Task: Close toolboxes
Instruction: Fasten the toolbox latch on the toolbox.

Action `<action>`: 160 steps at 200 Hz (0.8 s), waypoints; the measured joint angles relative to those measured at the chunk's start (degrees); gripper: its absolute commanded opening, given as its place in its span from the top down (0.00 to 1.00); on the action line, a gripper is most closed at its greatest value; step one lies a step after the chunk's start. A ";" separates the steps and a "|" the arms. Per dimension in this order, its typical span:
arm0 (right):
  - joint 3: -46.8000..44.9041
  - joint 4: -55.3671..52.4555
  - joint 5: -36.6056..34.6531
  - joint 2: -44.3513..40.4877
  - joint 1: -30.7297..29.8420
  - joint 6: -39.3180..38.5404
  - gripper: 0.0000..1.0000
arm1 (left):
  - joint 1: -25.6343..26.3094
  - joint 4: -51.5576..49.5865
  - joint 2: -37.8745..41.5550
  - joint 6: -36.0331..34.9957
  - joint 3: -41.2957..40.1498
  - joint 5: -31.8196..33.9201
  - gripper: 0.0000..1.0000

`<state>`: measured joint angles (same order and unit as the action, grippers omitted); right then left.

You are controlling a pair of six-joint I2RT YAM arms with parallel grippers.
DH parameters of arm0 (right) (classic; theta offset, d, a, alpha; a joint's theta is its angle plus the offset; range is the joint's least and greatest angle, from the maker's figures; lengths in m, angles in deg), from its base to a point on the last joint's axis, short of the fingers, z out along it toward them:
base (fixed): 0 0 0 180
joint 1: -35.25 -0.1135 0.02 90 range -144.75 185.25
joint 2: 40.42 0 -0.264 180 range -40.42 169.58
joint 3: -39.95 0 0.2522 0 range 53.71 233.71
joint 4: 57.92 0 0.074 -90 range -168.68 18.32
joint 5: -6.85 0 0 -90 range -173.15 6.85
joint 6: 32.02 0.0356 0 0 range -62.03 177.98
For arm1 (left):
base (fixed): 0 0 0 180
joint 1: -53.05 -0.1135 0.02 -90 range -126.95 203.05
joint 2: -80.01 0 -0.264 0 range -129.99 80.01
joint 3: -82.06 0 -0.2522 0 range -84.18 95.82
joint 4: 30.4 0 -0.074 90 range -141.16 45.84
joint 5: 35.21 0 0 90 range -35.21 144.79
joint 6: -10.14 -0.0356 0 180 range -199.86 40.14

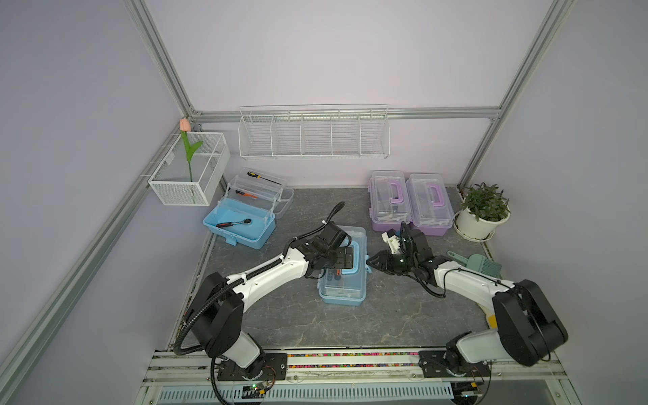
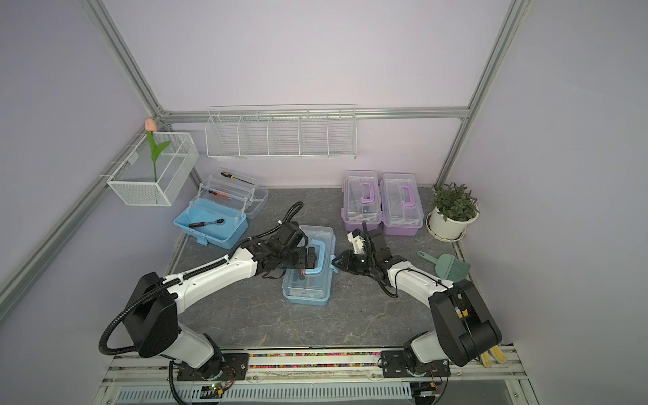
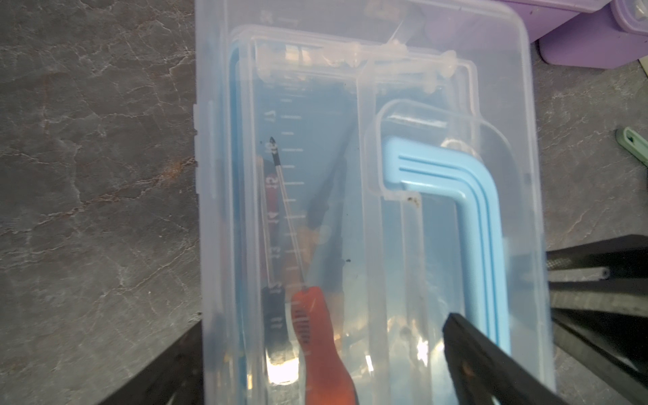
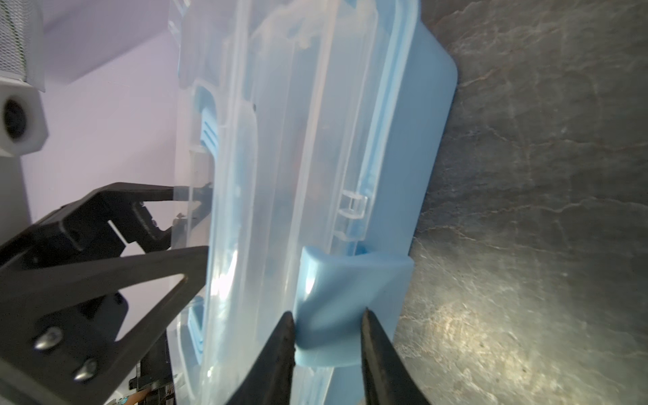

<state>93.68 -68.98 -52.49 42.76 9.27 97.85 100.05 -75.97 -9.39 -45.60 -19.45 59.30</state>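
Note:
A light blue toolbox [image 1: 342, 291] [image 2: 305, 292] lies mid-table with its clear lid [image 3: 403, 70] down and its blue handle [image 3: 484, 224] flat. My left gripper [image 1: 336, 261] [image 3: 324, 322] stands open over the lid, its fingers spread wide across it. My right gripper [image 1: 368, 261] [image 4: 328, 315] is at the box's right side, its fingertips pressed against both sides of the blue latch [image 4: 350, 291]. A second light blue toolbox [image 1: 242, 224] stands open at the back left, trays raised and tools inside. Two purple toolboxes [image 1: 389, 200] [image 1: 429, 203] sit shut at the back right.
A white mesh basket [image 1: 189, 171] with a tulip hangs at the left, and a wire shelf [image 1: 314, 135] hangs on the back wall. A potted plant [image 1: 484, 210] and a green brush with dustpan [image 1: 480, 264] are beside my right arm.

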 measured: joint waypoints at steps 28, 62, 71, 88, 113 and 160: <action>0.02 -0.50 0.15 0.87 -0.92 -0.09 0.68 | 0.04 0.00 0.00 0.02 0.00 0.02 0.02; 0.15 -0.46 0.26 1.01 -0.92 -0.11 0.69 | 0.07 0.00 0.00 0.02 0.00 0.09 0.02; 0.17 -0.37 0.28 1.07 -0.92 -0.11 0.69 | 0.07 0.00 0.00 0.04 0.00 0.11 0.02; 0.20 -0.35 0.37 1.09 -0.90 -0.13 0.69 | 0.11 0.00 0.00 0.04 0.00 0.20 0.01; 0.59 -1.92 0.24 0.70 0.04 -1.44 0.70 | 0.22 -0.02 0.00 0.07 0.00 0.44 0.01; 3.28 -13.51 -7.54 -4.20 5.29 -8.17 0.71 | 0.44 -0.20 0.02 0.26 0.00 1.05 0.01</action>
<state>96.96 -82.49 -60.03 38.56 14.56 89.68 100.49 -76.17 -9.37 -45.34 -19.45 60.35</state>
